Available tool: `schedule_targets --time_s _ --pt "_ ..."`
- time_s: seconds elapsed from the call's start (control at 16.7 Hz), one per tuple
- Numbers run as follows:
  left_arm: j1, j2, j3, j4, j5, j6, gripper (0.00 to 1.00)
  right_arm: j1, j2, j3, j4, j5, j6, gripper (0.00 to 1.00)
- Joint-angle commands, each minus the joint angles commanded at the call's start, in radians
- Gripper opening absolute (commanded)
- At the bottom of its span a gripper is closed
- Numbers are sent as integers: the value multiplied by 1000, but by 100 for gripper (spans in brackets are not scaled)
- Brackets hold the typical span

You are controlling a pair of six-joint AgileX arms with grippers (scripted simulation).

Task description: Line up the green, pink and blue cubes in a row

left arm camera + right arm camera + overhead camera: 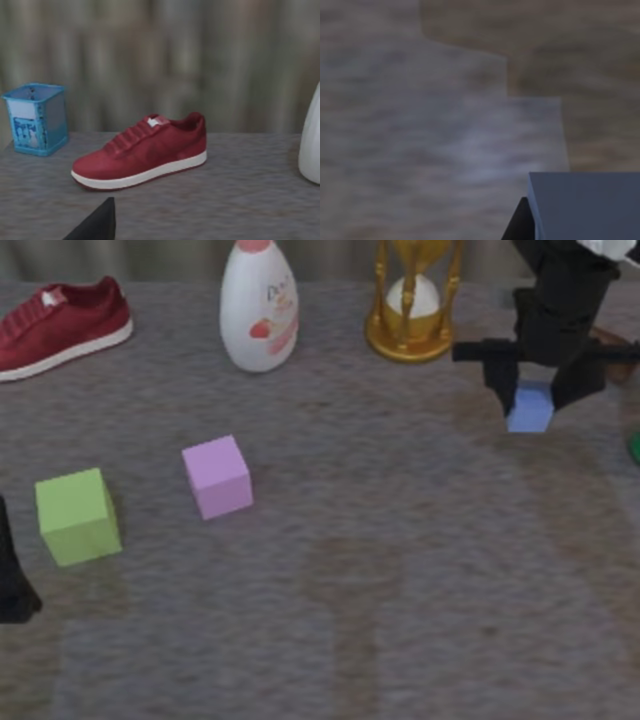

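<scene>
The blue cube (530, 408) sits on the table (400, 590) just in front of the hourglass (413, 302) and to its right, well apart from the other two cubes. The right gripper (531, 388) is down over it, one finger on either side, but I cannot tell whether they are pinching it or only straddling it. In the right wrist view the cube (585, 205) fills a corner with a dark finger (519, 222) against its side.

It looks rigid, light and matte, so a modest squeeze on two opposite flat faces, near mid-height, should hold it without slipping.

The pink cube (217, 476) and the green cube (77, 516) lie far to the left of the hourglass and nearer the front, close together.

The left gripper (12, 585) idles beside the green cube; its fingers cannot be judged.

A blue box (36, 119) stands behind the red shoe (142, 151); its contents are hidden. The white bottle (259, 305) stands left of the hourglass.
</scene>
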Motion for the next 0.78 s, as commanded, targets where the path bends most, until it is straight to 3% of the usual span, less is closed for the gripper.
schedule_targets --time_s 0.78 --pt "0 0 0 0 0 0 100 364 -470 -676 187 8 322 0"
